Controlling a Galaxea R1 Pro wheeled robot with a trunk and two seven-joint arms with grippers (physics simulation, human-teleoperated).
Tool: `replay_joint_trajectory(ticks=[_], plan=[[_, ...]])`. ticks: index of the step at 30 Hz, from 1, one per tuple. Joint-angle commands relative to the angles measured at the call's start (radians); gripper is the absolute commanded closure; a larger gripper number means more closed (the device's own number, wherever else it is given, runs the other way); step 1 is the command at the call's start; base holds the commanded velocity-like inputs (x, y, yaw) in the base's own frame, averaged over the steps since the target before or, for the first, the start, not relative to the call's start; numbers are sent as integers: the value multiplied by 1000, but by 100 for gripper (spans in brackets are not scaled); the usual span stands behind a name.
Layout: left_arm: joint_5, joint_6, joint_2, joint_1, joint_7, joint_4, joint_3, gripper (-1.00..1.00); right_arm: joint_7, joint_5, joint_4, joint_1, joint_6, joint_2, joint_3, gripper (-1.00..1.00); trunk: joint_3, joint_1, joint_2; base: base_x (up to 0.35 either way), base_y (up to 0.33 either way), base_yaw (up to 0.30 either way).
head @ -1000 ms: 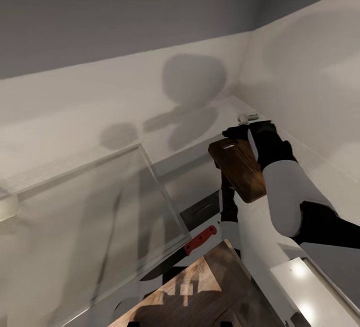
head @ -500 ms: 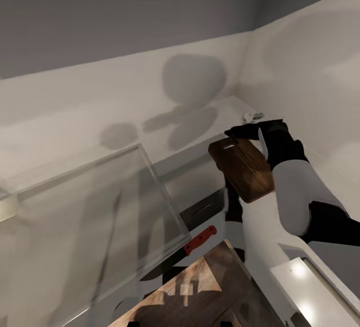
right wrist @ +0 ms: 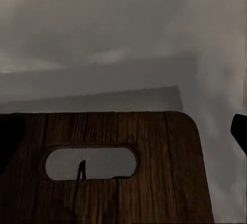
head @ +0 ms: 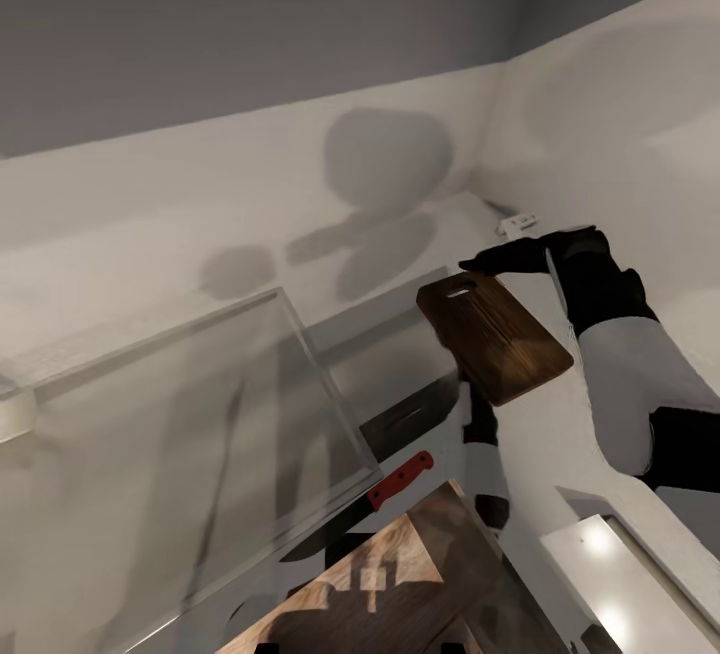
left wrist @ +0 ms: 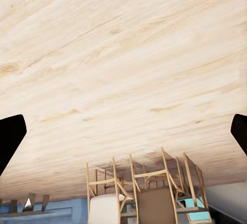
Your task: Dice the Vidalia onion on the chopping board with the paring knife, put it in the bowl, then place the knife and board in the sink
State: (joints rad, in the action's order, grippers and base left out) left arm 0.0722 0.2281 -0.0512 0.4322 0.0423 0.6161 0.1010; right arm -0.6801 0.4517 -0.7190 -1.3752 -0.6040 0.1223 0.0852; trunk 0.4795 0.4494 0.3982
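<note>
The brown chopping board (head: 495,336) lies still on the grey surface to the right of the sink basin (head: 190,434), its slot hole toward the wall. My right gripper (head: 492,259) hovers open just beyond that slotted end. In the right wrist view the board (right wrist: 154,193) spreads below, with the fingertips (right wrist: 240,131) wide apart at the picture's edges and nothing gripped. The paring knife (head: 398,480), with its red handle and dark blade, lies by the basin's near right corner. My left gripper (left wrist: 123,131) is open over the wood floor. Onion and bowl are hidden.
A small white piece of my right gripper shows in the back corner by the wall. A light wood-grain surface (head: 400,584) fills the lower middle of the head view, and a bright white panel (head: 610,574) lies at the lower right. Wooden chairs (left wrist: 149,193) stand beyond the left gripper.
My right arm has drawn to the right and away from the board, uncovering its near right part. Board and knife have stayed where they were.
</note>
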Motion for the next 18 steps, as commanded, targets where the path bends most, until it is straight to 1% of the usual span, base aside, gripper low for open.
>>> replay_joint_trajectory(ticks=[1,2,3,5,7,11,14,18], plan=[[8,7,1,1,5,4,3,-100,-15,11,0,-1,-2,5,0,-100,1,1,2,0,0,0],[8,7,1,1,4,4,3,-100,-18,12,3,-1,-2,13,-3,-100,1,1,2,0,0,0],[8,7,1,1,4,4,3,-100,-19,12,7,-1,-1,27,-4,-100,1,1,2,0,0,0],[8,7,1,0,5,4,3,-100,-21,11,10,-1,-1,40,-5,-100,1,1,2,0,0,0],[8,7,1,0,4,4,4,-100,-22,9,19,-1,-1,59,-6,-100,1,1,2,0,0,0],[8,7,1,0,5,3,3,-100,-21,10,31,-1,0,72,-5,-100,1,1,2,0,0,0],[8,7,1,1,5,4,3,-100,-20,10,34,-1,0,86,-4,-100,1,1,2,0,0,0],[8,7,1,1,5,4,3,-100,-18,10,36,-1,0,92,-5,-100,1,1,2,0,0,0]])
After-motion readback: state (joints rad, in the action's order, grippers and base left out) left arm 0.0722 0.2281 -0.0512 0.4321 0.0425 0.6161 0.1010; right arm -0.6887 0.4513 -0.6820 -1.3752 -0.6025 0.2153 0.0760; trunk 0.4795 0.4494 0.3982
